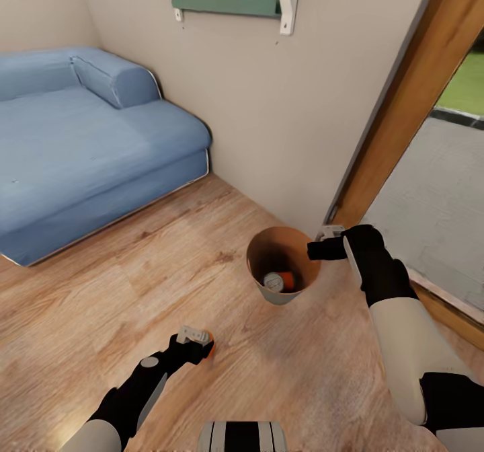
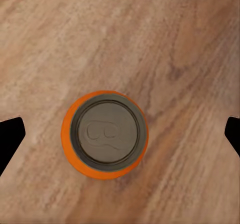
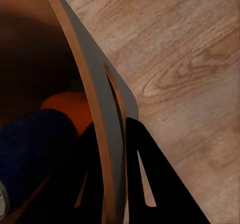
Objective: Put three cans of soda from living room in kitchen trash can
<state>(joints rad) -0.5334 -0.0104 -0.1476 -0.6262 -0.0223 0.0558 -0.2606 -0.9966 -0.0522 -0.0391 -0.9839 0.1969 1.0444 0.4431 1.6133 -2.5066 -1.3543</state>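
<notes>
Room: we stand on a light wood-plank floor (image 1: 134, 304) in a corner bounded by a plain beige wall (image 1: 282, 102).
Sofa: a broad blue fabric sofa (image 1: 81, 149) fills the far left, its base resting on the floor along the wall.
Doorway: a brown wooden door frame (image 1: 410, 95) slants down the right side, with grey paving and a strip of green beyond it.
Shelf: a green wall shelf on white brackets (image 1: 228, 1) hangs at the top of the wall, carrying a few items we cannot identify.
Bin: the small round tapered bucket, grey outside and wood-brown inside (image 1: 283, 264), stands on the floor near the foot of the door frame, upright and open-topped.
Cans in bin: we see one orange can with a silver top (image 1: 279, 281) lying at the bottom; in the right wrist view a dark blue can (image 3: 30, 149) lies beside the orange one (image 3: 70, 109) inside the wall.
Right gripper: our black right gripper (image 1: 327, 245) sits at the bin's right rim; in the right wrist view its fingers (image 3: 150, 184) straddle the bin wall (image 3: 107, 129), closed onto it, one inside and one outside.
Loose can: another orange soda can (image 2: 104, 133) stands upright on the floor, well apart from the bin.
Left gripper: our left gripper (image 1: 195, 342) hangs directly above that can; its black fingertips (image 2: 10, 139) are spread wide on either side, not touching it.
</notes>
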